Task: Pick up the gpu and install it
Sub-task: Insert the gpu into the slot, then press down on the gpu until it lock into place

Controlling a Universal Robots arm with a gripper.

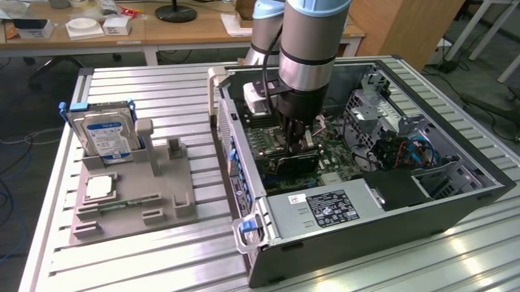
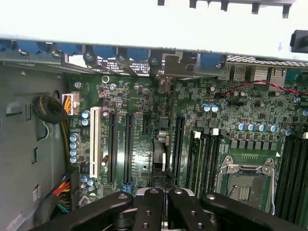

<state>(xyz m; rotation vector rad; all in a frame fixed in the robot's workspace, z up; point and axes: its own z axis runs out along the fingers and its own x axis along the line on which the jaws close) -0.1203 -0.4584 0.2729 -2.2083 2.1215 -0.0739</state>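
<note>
Tool (image 1: 294, 146) sits low inside the open computer case (image 1: 455, 207), closed tight on the gpu (image 1: 294, 162), which hangs edge-down directly beneath the fingers just over the motherboard (image 2: 139, 125). In the wrist view the card (image 2: 160, 154) runs lengthwise parallel to the long black slots (image 2: 129, 147), between two of them.

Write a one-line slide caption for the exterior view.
Robot arm's gripper holds the gpu over the motherboard inside the open computer case, beside a parts holder.
</note>
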